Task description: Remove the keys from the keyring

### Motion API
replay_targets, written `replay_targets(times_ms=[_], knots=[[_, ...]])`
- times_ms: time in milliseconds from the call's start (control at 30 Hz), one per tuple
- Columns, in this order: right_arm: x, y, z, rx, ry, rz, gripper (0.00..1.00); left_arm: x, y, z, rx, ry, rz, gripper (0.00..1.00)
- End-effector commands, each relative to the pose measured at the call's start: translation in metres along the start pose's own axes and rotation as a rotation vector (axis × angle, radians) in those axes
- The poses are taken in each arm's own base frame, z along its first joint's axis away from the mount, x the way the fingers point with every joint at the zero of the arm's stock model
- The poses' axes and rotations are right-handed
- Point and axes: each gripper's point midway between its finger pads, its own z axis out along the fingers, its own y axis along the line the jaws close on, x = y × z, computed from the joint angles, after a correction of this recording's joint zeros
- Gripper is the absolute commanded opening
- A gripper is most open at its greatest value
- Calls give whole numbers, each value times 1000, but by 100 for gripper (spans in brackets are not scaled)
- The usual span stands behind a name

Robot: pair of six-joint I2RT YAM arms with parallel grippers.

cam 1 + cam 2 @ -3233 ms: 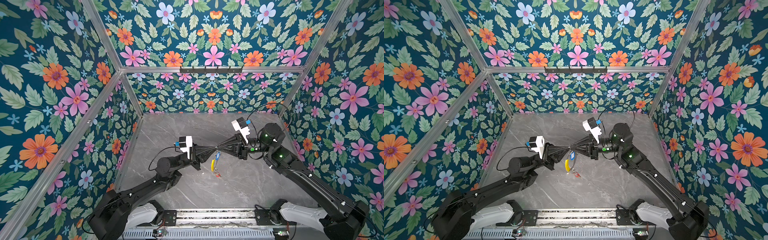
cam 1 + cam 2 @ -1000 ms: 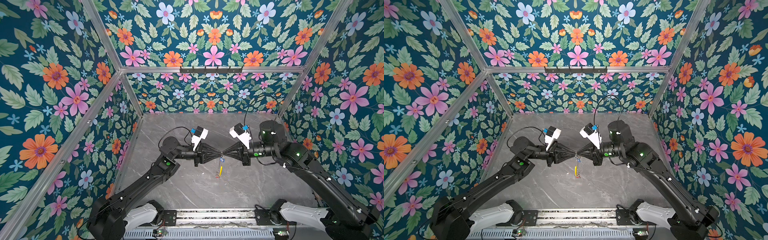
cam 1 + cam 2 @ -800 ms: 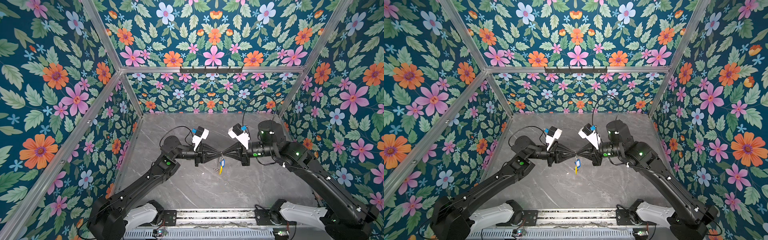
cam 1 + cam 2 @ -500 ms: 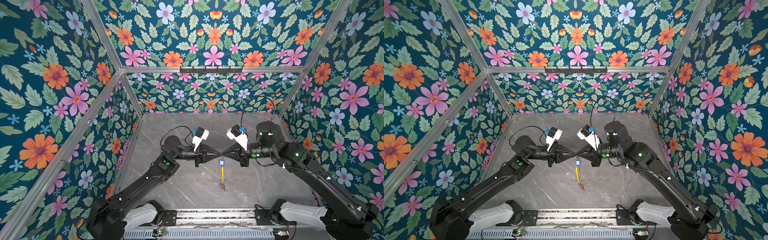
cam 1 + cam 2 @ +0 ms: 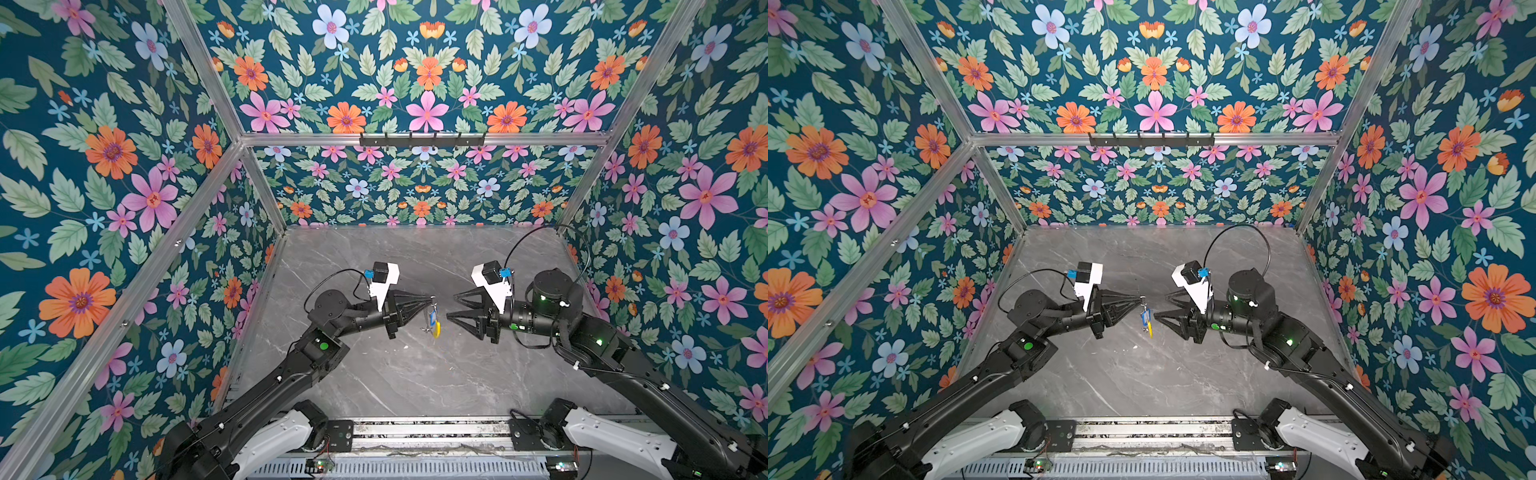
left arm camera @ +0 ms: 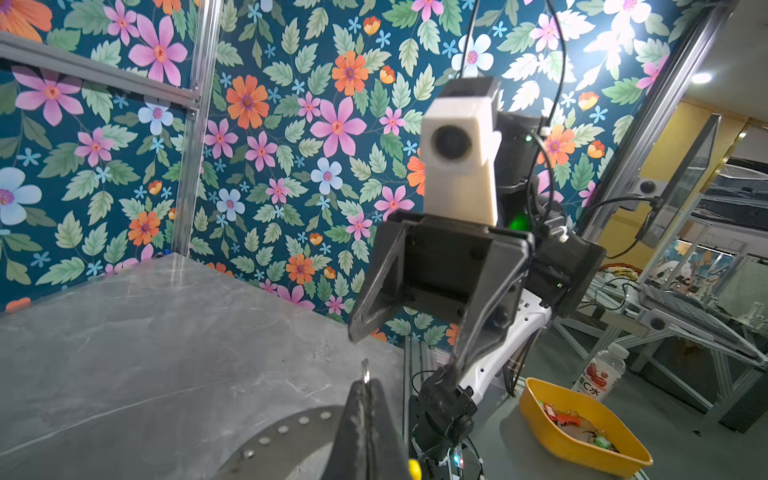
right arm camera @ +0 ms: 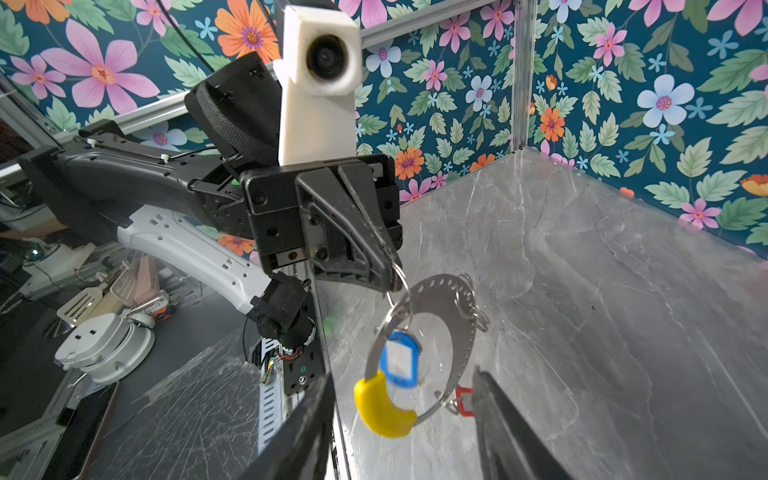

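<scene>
The keyring [image 7: 455, 332], a flat silver perforated hoop with a yellow sleeve [image 7: 382, 409], hangs in the air over the middle of the table. It shows in both top views [image 5: 435, 324] [image 5: 1147, 323]. A blue tag [image 7: 398, 365] and a red tag [image 7: 463, 401] hang on it; the metal keys themselves I cannot make out. My left gripper [image 5: 431, 297] [image 7: 391, 277] is shut on a small split ring [image 6: 365, 370] that carries the hoop. My right gripper [image 5: 452, 307] [image 7: 403, 374] stands open just right of the hoop, touching nothing.
The grey marble table [image 5: 415, 374] is walled by flowered panels on three sides. Outside the cell, the left wrist view shows a yellow tub [image 6: 582, 432] with small items and a bottle [image 6: 598, 374]. A hook rail [image 5: 422, 139] runs along the back wall.
My right gripper has opened, let go and pulled back to the right. The keyring, before held between both grippers, now hangs from the left gripper alone.
</scene>
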Motion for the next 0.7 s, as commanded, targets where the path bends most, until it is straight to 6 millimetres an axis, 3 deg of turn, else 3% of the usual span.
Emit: replay_targets(times_ms=[0, 100, 433, 667], knots=[[-4, 9, 4, -68, -35, 3, 57, -15, -17, -1, 75, -51, 50, 0], [2, 18, 8, -137, -20, 7, 58, -14, -20, -2, 92, -51, 52, 0], [4, 14, 20, -157, -4, 12, 56, -12, -24, -4, 117, -69, 51, 0], [6, 20, 25, -208, 2, 19, 39, -11, -19, -3, 106, -83, 33, 0]])
